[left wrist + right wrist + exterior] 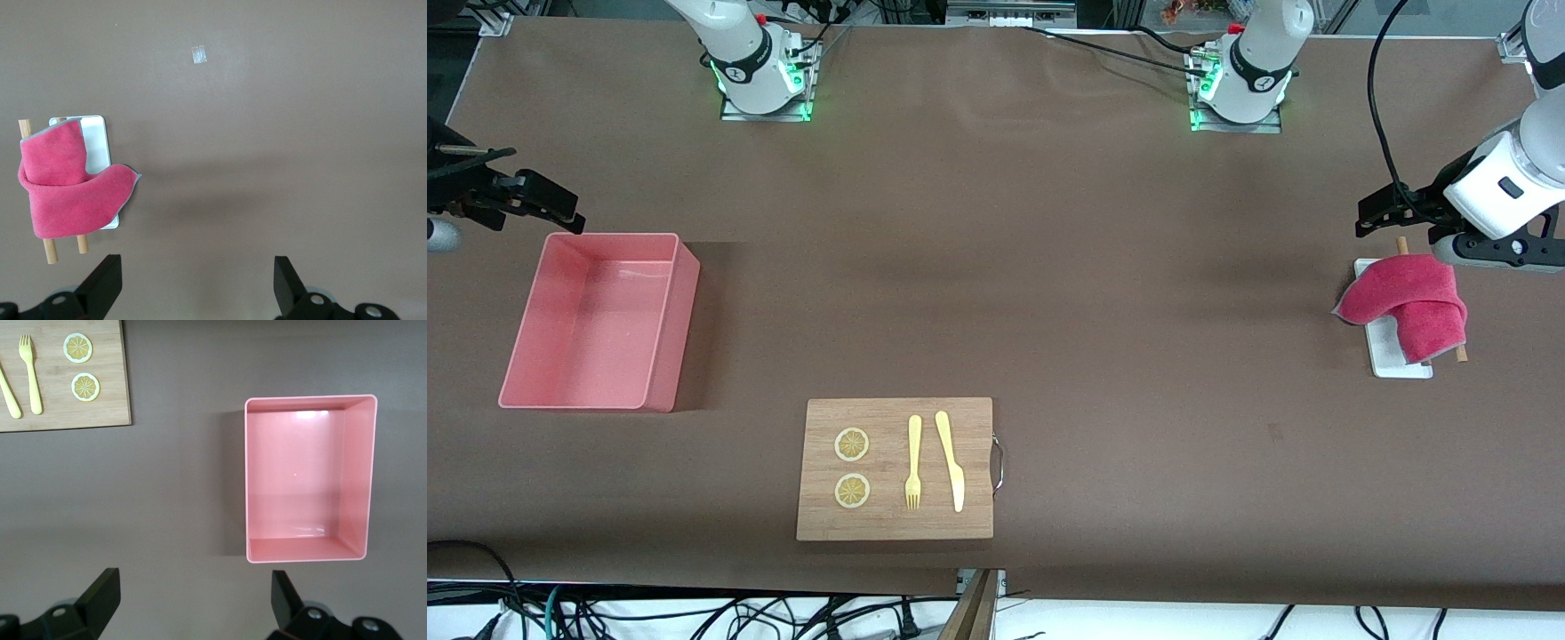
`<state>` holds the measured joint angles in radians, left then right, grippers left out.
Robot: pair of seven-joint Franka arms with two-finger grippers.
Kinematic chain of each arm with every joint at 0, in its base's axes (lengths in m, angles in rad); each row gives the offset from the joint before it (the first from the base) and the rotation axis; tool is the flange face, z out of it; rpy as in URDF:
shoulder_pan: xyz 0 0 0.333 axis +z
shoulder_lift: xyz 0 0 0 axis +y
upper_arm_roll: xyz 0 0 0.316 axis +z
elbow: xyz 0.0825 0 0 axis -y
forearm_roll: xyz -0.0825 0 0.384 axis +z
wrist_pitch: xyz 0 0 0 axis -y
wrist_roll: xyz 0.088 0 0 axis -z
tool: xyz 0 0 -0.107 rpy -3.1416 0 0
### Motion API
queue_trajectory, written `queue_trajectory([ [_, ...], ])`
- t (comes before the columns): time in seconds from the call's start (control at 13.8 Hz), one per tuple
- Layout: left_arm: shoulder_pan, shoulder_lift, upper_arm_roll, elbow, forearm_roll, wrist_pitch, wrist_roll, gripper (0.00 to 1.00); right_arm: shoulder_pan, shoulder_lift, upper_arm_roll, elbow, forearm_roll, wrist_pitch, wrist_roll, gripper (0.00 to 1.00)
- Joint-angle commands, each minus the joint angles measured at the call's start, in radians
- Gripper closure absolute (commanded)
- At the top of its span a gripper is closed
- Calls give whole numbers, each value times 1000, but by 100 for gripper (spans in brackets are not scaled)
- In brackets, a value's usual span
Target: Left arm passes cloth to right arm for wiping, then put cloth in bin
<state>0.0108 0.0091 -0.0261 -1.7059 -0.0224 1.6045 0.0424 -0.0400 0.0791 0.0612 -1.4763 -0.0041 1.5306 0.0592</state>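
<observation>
The crimson-pink cloth (pixel 1405 302) lies draped over two wooden rods on a small white tray (pixel 1400 363) at the left arm's end of the table. It also shows in the left wrist view (pixel 67 190). My left gripper (pixel 1378 213) hangs open and empty in the air, over the table beside the cloth; its open jaws show in the left wrist view (pixel 198 287). The pink bin (pixel 596 320) stands empty at the right arm's end. My right gripper (pixel 534 206) hangs open and empty over the table beside the bin (pixel 353 473), jaws wide apart in the right wrist view (pixel 193 603).
A wooden cutting board (pixel 898 468) with two lemon slices, a yellow fork and a yellow knife lies near the front camera's edge of the table, between bin and cloth. It also shows in the right wrist view (pixel 60 380).
</observation>
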Motion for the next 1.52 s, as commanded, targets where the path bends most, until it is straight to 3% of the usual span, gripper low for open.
queue_trajectory([
  [0.0,-6,-6,9,3,-14,-15,5,0,-9,5,5,16,-2,3,-19,0],
  [0.72,-6,-6,8,3,-10,-23,5,0,-9,5,5,16,-2,3,-19,0],
  [1.09,-14,-6,-12,3,46,-142,29,0,-11,5,3,16,1,3,-19,0],
  [1.45,-34,147,-40,-1,93,-153,172,0,-11,5,2,16,1,3,-21,0],
])
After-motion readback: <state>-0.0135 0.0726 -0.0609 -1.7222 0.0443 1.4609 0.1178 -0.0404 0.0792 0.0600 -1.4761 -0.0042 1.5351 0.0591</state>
